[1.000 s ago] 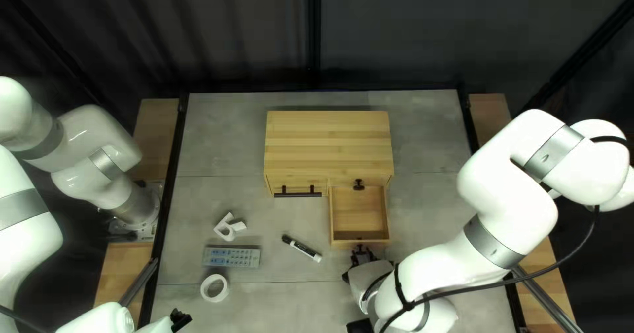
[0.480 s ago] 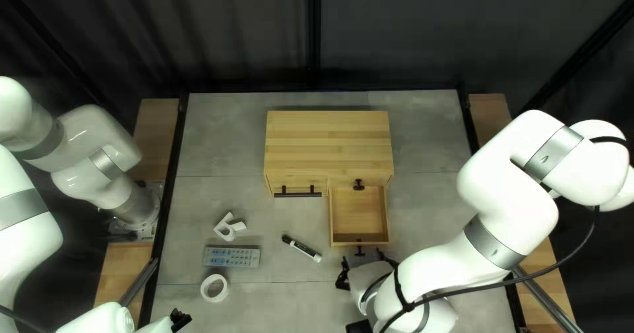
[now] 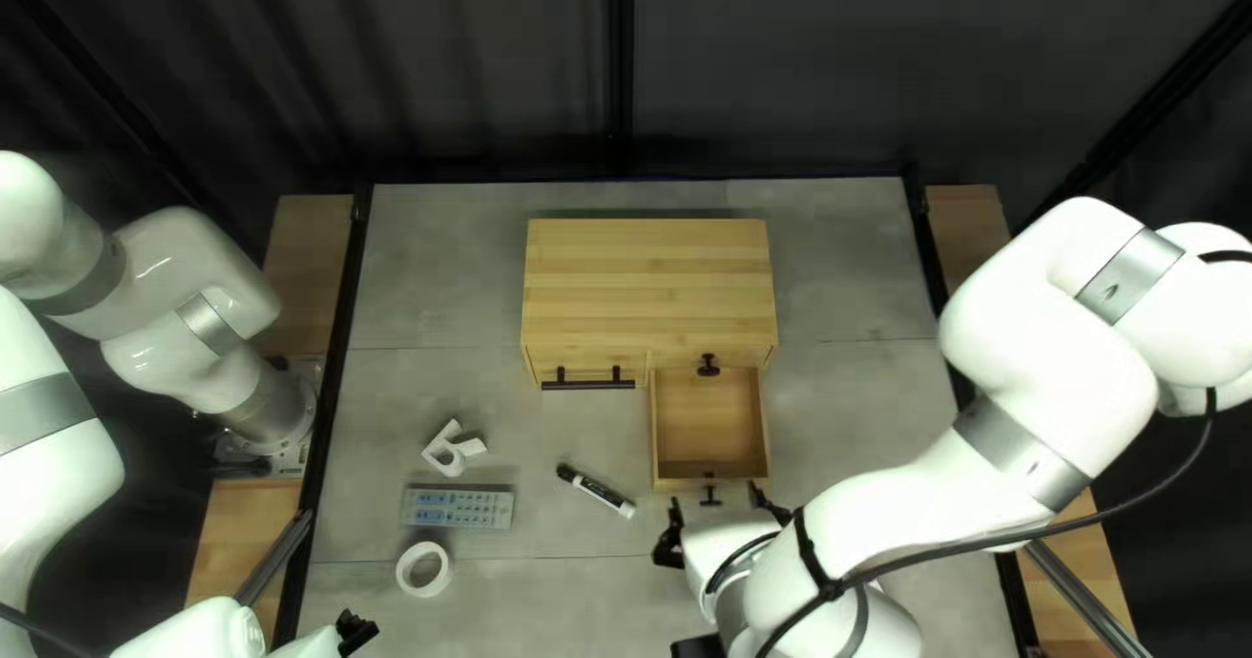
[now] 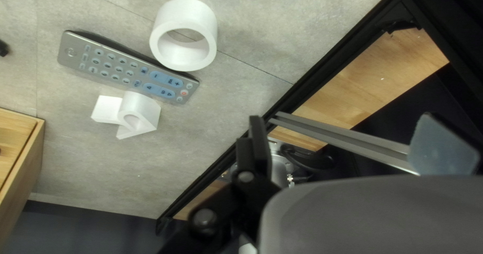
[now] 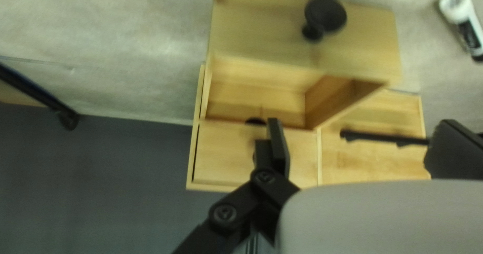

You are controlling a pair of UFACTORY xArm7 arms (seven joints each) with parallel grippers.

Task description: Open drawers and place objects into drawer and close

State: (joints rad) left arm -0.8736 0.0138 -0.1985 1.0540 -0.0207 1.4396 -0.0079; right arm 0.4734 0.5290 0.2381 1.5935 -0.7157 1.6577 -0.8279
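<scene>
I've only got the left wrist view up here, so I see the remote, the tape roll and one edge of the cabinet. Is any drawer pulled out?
Observer: Yes. The top left view shows a small drawer pulled out from the cabinet.
Operator: Good. What's my right end effector doing?
Observer: The right end effector stands open, its fingers well apart with nothing gripped between them.
</scene>
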